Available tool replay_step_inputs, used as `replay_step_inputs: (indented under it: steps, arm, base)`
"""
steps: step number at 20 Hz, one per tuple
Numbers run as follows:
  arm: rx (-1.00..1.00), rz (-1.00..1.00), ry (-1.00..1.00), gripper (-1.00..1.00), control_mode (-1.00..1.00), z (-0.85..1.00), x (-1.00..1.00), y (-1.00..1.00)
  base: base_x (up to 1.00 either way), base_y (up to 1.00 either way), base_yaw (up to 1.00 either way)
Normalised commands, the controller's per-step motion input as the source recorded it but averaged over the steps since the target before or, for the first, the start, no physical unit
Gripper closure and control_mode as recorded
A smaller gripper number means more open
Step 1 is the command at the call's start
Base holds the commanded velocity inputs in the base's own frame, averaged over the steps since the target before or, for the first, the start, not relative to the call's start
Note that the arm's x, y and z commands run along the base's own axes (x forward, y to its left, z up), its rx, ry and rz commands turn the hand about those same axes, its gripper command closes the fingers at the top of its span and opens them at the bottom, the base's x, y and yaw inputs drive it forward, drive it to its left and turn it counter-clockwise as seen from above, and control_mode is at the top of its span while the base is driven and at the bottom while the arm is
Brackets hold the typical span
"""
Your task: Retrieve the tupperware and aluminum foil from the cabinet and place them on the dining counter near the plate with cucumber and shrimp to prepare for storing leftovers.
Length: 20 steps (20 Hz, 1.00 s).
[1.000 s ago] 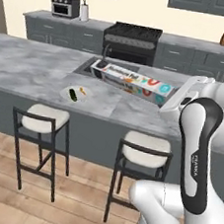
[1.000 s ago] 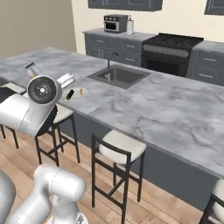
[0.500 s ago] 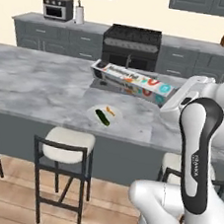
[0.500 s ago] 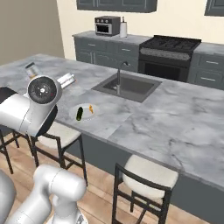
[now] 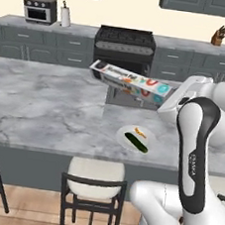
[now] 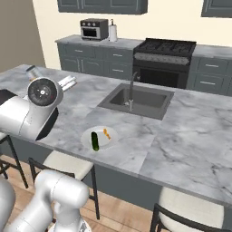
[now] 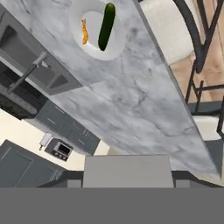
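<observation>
The aluminum foil (image 5: 132, 81) rides high in the air, clamped at its right end by the jaws of the gripper (image 5: 172, 99), the long carton sticking out level over the dining counter (image 5: 45, 106). Below and a little nearer sits the plate (image 5: 136, 138) with the cucumber (image 5: 136, 142) and an orange shrimp (image 5: 140, 133). Here's the worry: the box is held by one end only, so a quick swing could twist it loose, or its far tip could drop first and skid. Set it down carelessly and it lands on the plate or tips into the sink (image 6: 134, 100) just beyond, where the faucet (image 6: 132, 88) stands up in the path. Stools (image 5: 95, 176) line the surface's near edge. The tupperware isn't anywhere I can spot.
</observation>
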Motion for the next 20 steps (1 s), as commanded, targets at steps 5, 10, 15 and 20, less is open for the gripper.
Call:
replay_step_inputs:
  steps: [5,10,15,20]
  arm:
    - [0.0,-0.14,-0.02,1.0,-1.0,-0.15,0.23,0.06]
    - [0.02,-0.26,0.01,1.0,-1.0,-0.28,0.32,-0.51]
    - [0.09,-0.19,0.08,1.0,-1.0,-0.33,0.05,-0.99]
    - [0.29,-0.34,0.33,1.0,-1.0,-0.34,0.0,-0.87]
  base:
    - [0.39,0.36,-0.21]
    - [0.0,0.0,0.0]
    - [0.0,0.0,0.0]
    - [0.0,0.0,0.0]
